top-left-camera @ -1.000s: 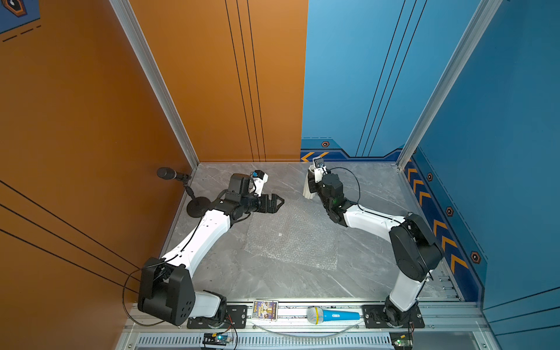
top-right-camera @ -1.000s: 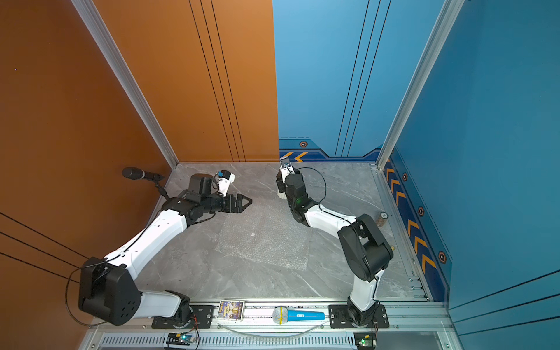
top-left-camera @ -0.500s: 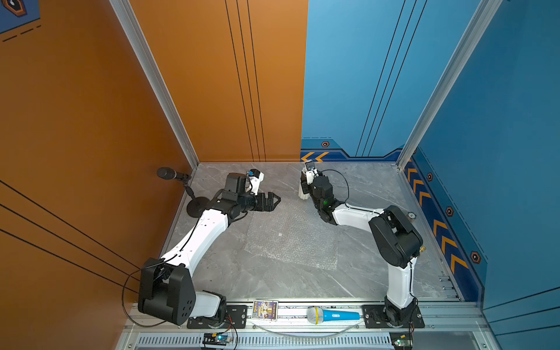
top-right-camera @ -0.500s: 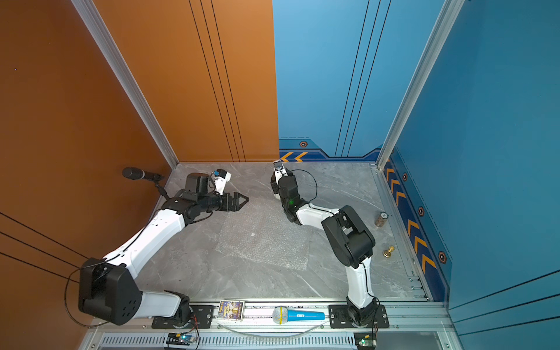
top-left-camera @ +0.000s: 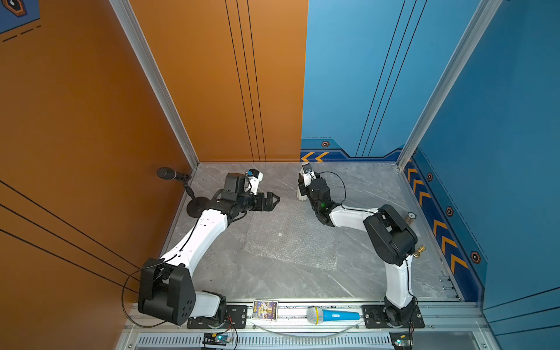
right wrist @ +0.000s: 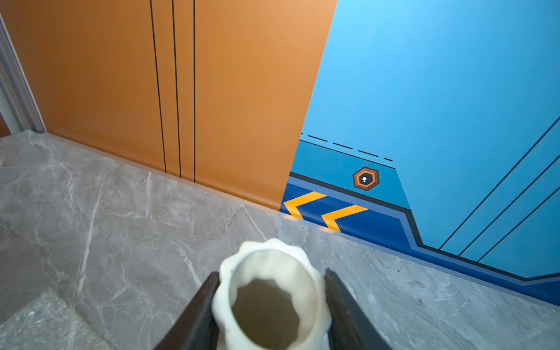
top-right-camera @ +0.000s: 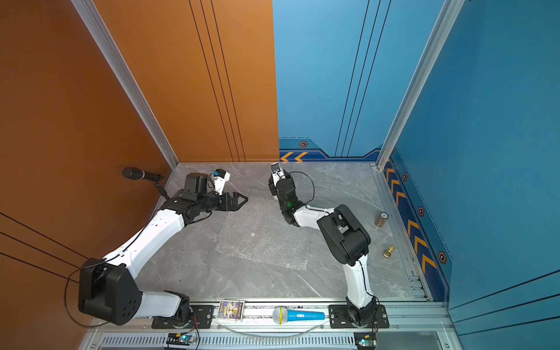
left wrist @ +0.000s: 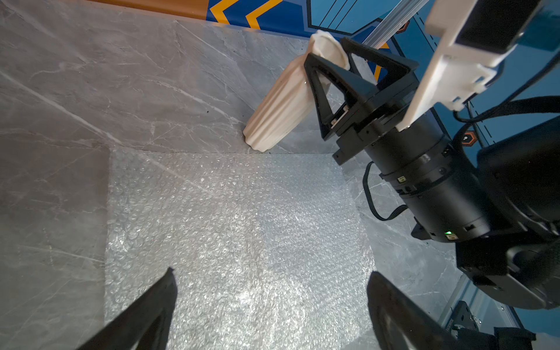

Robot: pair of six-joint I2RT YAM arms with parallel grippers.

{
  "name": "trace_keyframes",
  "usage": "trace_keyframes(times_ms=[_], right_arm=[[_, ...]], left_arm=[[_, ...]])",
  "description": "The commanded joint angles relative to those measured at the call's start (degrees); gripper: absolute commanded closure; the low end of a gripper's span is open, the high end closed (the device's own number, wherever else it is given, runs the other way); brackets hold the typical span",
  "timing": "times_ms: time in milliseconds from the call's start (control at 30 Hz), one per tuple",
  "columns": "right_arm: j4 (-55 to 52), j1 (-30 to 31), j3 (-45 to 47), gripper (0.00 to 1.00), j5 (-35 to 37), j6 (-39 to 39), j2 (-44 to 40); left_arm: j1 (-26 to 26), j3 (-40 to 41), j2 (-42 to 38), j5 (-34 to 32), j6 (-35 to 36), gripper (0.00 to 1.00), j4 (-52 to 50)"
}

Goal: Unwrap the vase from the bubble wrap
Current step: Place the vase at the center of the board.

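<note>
The white ribbed vase point(left wrist: 281, 112) leans tilted, its base on the grey floor just past the far edge of the bubble wrap point(left wrist: 236, 227). My right gripper point(left wrist: 327, 48) is shut on its neck below the scalloped rim; in the right wrist view the vase point(right wrist: 269, 303) sits between the right gripper's point(right wrist: 271, 272) two fingers. The bubble wrap point(top-left-camera: 291, 239) lies spread flat on the floor with nothing on it. My left gripper point(left wrist: 271, 272) hangs open over the wrap, holding nothing. In both top views the left gripper point(top-left-camera: 274, 200) point(top-right-camera: 244, 200) is at the wrap's far left corner.
A black microphone on a stand point(top-left-camera: 169, 174) is at the back left corner. A small brown jar point(top-right-camera: 381, 219) and a brass piece point(top-right-camera: 388, 251) stand by the right wall. On the front rail lie a blue toy microphone point(top-left-camera: 333, 315) and a card box point(top-left-camera: 265, 309).
My right arm has folded its elbow in and carried the vase a little to the left and down towards the floor. The left arm has hardly moved.
</note>
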State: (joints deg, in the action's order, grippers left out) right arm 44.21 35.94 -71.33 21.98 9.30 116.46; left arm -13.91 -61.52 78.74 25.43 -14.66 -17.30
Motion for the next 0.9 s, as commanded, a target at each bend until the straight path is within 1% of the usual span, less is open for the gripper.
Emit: trace_keyframes(times_ms=[0, 467, 600, 633, 700, 767, 867], right_arm=[[3.74, 0.52, -2.67, 1.00, 0.84, 1.09, -0.32], [2.11, 1.07, -3.47, 1.00, 0.46, 2.02, -0.10], [2.33, 1.25, -3.47, 0.93, 0.69, 2.47, 0.07], [2.38, 1.32, -3.51, 0.92, 0.79, 2.46, 0.07], [2.72, 1.32, -3.38, 0.88, 1.05, 2.48, 0.08], [2.82, 1.30, -3.40, 0.87, 1.20, 2.47, 0.08], [3.55, 1.31, -2.92, 0.82, 1.23, 2.54, -0.01]], left_arm=[[0.55, 1.20, -1.74, -0.82, -0.06, 0.02, 0.46], [0.97, 2.10, -3.01, -0.75, 0.15, 0.02, 0.41], [1.04, 2.10, -3.29, -0.68, 0.15, 0.02, 0.42], [1.10, 3.67, -3.33, -0.71, 0.15, 0.02, 0.42], [1.08, 3.77, -3.41, -0.69, 0.15, 0.02, 0.34], [1.09, 3.75, -3.48, -0.72, 0.11, 0.02, 0.21], [1.10, 3.77, -3.47, -0.68, 0.24, 0.02, 0.18]])
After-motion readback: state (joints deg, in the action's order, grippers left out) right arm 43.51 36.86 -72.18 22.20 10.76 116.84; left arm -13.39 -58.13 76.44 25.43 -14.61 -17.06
